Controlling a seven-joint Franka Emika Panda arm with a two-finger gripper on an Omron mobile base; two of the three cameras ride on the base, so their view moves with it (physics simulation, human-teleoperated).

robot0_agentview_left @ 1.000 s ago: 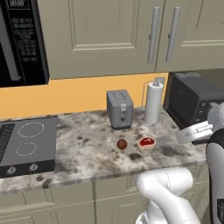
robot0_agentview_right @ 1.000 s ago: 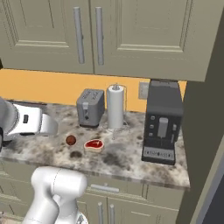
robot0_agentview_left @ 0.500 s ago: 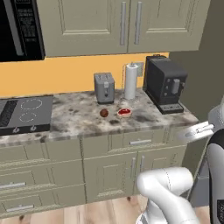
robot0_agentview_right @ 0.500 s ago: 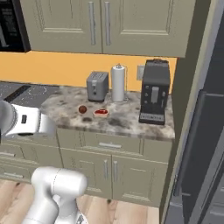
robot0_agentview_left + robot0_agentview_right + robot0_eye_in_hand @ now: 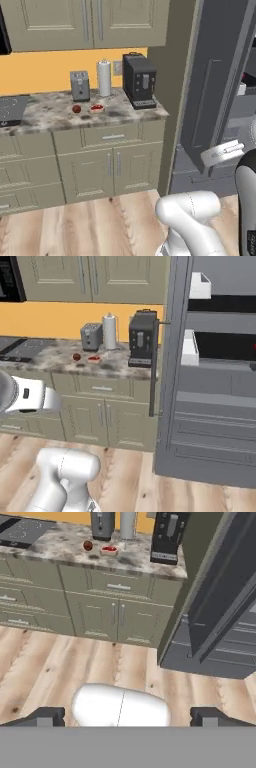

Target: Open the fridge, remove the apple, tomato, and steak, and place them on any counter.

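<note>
Holding: nothing. The hand [image 5: 129,718] is released, its two tips wide apart over the wooden floor.
Changing view: the base has pulled back from the worktop [image 5: 50,116] and swung toward 2 o'clock, so the whole picture has shifted. The things on the worktop have not moved.
Steak: the steak [image 5: 109,549] lies flat on the worktop at 11 o'clock from the hand and well apart from it, just beside a dark red ball [image 5: 88,546].
Fridge: the fridge [image 5: 220,381] stands at 2 o'clock with its near door swung open, showing shelves and white door bins.
Meaning for the task: judged from this, the steak is delivered and a ball-shaped item, perhaps the tomato or the apple, lies with it. The turn toward the fridge suggests a return for what is left.
Surroundings: behind the steak, at its 12 o'clock, stand a toaster [image 5: 80,86] and a paper towel roll [image 5: 104,78]. A coffee machine [image 5: 139,81] occupies the worktop's end nearest the fridge, and a cooktop [image 5: 10,110] lies at 9 o'clock.
Obstruction: the open door juts out between the worktop and the shelves, so the arm would likely have to reach around its edge.
</note>
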